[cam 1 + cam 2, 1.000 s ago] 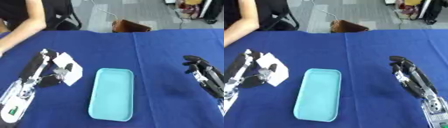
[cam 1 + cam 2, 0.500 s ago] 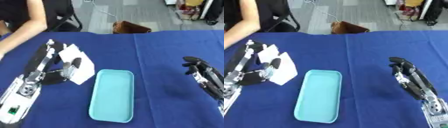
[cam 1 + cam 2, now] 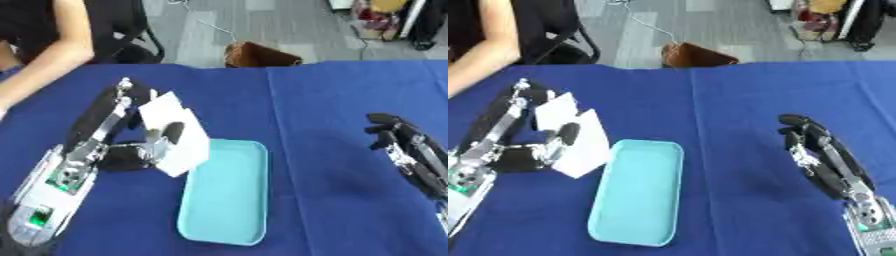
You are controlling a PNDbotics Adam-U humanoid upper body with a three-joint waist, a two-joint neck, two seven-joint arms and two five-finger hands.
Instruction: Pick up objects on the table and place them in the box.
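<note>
Left robot hand (image 3: 131, 150) is over at about 9 o'clock on the desk (image 3: 332, 100) and it's got a white box-like thing — call it the white object (image 3: 175, 132) — pinched between thumb and fingers. Thumb sits on the front face, the long fingers run up behind it toward 12. The object is tilted, its lower corner hanging right at the left rim of the tray, just about overlapping the edge. Can't tell if it's actually touching the tray or hovering a bit above it.

The tray (image 3: 226, 197) is a light teal, shallow, rounded-rectangle thing, sitting in the middle of the desk and stretching down toward 6 o'clock. Nothing inside it that I can see.

Right robot hand (image 3: 820, 155) is at 3 o'clock, well apart from the tray, lying idle with fingers loosely extended and pointing up toward 11 — holding nothing.

Desk is covered in blue cloth with a seam running from 12 down past the tray's right side. Beyond the far edge there's a brown bag (image 3: 258, 54) on the floor at 12 o'clock.
</note>
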